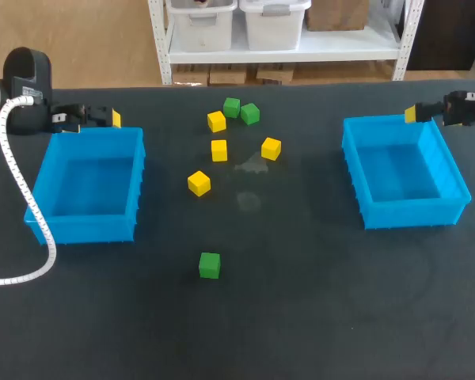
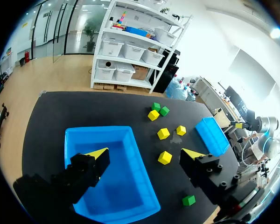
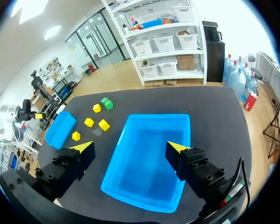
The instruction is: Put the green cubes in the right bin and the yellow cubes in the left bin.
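Both claws hang wide open and empty, the left claw [image 2: 145,154] above the left bin [image 1: 87,229], the right claw [image 3: 129,147] above the right bin [image 1: 412,215]. Four yellow cubes [image 1: 199,183] and three green cubes [image 1: 210,265] lie on the table [image 1: 317,301] between the bins. The lone green cube looks best for a clean, straight-down grasp. Whether the far green pair touch cannot be told.

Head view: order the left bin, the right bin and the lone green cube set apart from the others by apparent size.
1. left bin and right bin: about alike, not ranked.
2. lone green cube: far smaller.
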{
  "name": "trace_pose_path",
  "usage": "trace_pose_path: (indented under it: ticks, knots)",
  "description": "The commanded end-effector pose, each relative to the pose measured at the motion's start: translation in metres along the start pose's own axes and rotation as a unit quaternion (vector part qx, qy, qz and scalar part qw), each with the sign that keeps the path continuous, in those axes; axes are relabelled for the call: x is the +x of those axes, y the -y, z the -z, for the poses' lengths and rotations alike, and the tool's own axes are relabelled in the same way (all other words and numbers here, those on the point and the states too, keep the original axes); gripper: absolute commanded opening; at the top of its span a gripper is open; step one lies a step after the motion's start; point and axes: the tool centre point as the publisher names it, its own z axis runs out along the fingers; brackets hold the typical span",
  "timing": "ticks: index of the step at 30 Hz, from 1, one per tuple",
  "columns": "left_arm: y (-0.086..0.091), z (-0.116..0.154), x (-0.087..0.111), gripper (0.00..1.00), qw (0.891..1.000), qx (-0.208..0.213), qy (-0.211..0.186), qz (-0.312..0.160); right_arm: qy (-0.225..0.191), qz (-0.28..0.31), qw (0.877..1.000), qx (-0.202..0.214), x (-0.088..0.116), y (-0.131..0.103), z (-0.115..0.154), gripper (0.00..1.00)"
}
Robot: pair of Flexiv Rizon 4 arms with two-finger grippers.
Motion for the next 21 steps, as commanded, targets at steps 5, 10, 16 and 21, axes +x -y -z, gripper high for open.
trace_pose_path:
  ticks: [5, 10, 16, 21]
  knots:
    - [-0.003, 0.000, 0.001, 1.00, 1.000, 0.006, 0.003, -0.001, 0.000, 0.000, 1.000, 0.001, 0.000, 0.000, 0.000, 1.00]
    - [-0.003, 0.000, 0.001, 1.00, 1.000, 0.006, 0.003, -0.001, -0.019, 0.034, 0.999, 0.024, -0.022, -0.009, -0.012, 1.00]
    - [-0.003, 0.000, 0.001, 1.00, 1.000, 0.006, 0.003, -0.001, -0.053, 0.086, 0.993, 0.054, -0.055, -0.024, -0.034, 1.00]
    - [-0.003, 0.000, 0.001, 1.00, 1.000, 0.006, 0.003, -0.001, -0.086, 0.130, 0.985, 0.076, -0.077, -0.038, -0.055, 1.00]
